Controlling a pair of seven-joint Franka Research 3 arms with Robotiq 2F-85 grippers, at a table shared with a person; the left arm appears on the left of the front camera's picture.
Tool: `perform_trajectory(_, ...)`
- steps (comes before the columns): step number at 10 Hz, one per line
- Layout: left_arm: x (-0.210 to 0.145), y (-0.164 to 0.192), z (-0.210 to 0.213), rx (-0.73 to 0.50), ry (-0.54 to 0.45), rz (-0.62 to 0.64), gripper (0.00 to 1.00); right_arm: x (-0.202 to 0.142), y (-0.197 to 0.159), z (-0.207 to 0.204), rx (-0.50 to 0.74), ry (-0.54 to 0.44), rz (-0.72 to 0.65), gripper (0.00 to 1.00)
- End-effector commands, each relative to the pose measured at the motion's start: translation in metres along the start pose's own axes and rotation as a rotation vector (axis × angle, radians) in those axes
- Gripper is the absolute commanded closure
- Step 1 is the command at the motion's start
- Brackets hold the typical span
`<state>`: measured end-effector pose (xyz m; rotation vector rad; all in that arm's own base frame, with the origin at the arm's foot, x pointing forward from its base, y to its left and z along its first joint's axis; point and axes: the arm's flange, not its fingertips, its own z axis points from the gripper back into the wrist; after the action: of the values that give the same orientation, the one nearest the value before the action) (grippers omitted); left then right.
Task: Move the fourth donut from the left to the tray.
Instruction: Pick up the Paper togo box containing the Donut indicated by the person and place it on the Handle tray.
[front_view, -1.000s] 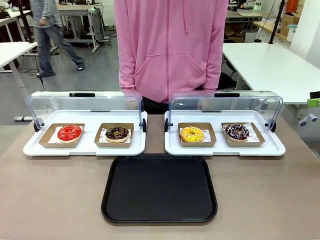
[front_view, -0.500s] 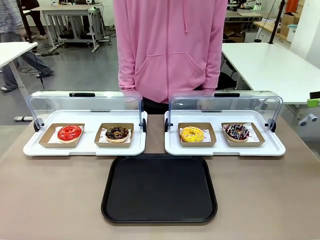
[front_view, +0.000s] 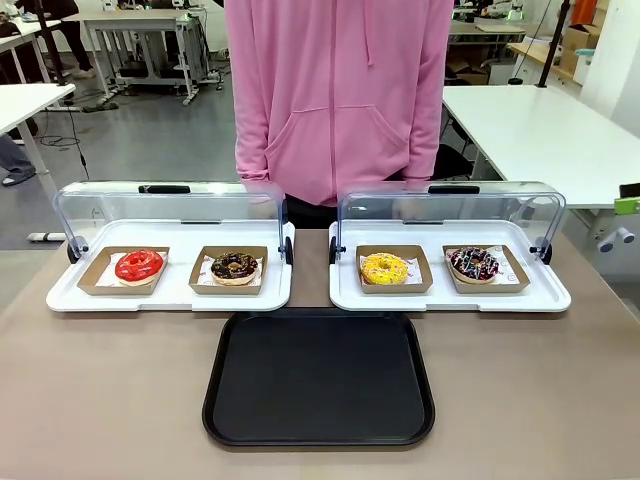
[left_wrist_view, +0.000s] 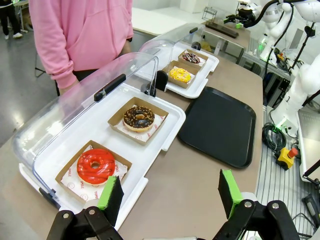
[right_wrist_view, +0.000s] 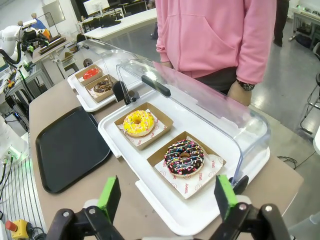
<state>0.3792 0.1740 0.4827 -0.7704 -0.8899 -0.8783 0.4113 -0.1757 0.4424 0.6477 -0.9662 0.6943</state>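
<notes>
On the table (right_wrist_view: 82, 195), the fourth donut (right_wrist_view: 184, 158) ahead of the right tool (right_wrist_view: 166, 187), spread wide, empty.

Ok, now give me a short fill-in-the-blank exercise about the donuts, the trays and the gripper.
1. The drizzled chocolate donut shares its white tray with a ____ donut.
2. The right gripper is ____.
3. The person is dressed in ____.
4. The leftmost donut has ____ glaze.
Missing words: yellow; open; pink; red.
</notes>
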Motion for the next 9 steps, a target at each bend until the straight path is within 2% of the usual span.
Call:
perform_trajectory(1, -0.0010, 0.0011, 0.0021, -0.009, -0.004, -0.024, 0.00, 0.0013, -0.0036, -0.0012, -0.002, -0.033, 0.031, 0.00)
perform_trajectory(9, -0.0010, 0.0011, 0.0021, -0.009, -0.004, -0.024, 0.00, 0.0013, -0.0036, -0.0012, -0.002, -0.033, 0.031, 0.00)
